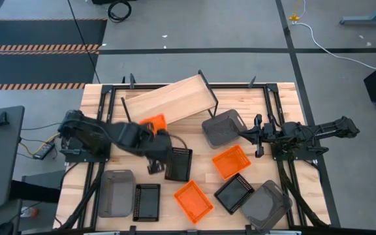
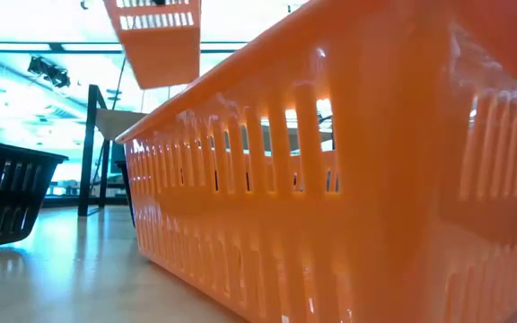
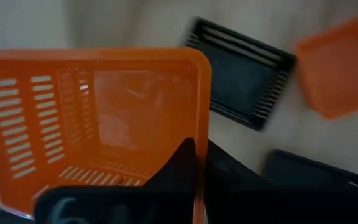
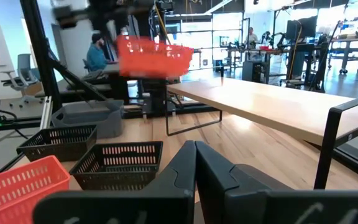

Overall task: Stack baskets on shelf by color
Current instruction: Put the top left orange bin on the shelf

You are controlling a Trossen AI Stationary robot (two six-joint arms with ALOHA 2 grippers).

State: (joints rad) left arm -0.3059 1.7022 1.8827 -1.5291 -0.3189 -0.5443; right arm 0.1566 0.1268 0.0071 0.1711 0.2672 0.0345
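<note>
Orange basket (image 1: pixel 153 122), slotted plastic, hangs in my left gripper (image 1: pixel 156 134), whose fingers are pinched shut on its rim; it is lifted clear of the table, just beside the near edge of the shelf (image 1: pixel 170 100). In the low view this basket (image 2: pixel 155 36) floats high above the tabletop.

Obstacles around it: one black mesh basket (image 1: pixel 178 163) lies directly below and beside my left wrist; a second black basket (image 1: pixel 147 201) sits next to a grey basket (image 1: pixel 115 192) at the table's near-left corner. Two further orange baskets (image 1: pixel 231 161) and (image 1: pixel 193 201) lie mid-table, apart from each other. A third black basket (image 1: pixel 234 193) rests against a grey basket (image 1: pixel 266 204) at the near right. Another grey basket (image 1: pixel 222 128) stands just off the shelf's right end, close to my right gripper (image 1: pixel 258 136), which waits shut and empty.

Surface: slatted pale wood table (image 1: pixel 253 104), smooth and glossy. Shelf: flat light board on thin black legs, set at an angle to the table's edges. Room: grey floor with striped mats; beyond, desks, glass walls and a seated person (image 4: pixel 98 53).

Baskets are rectangular with tapered, perforated walls.
</note>
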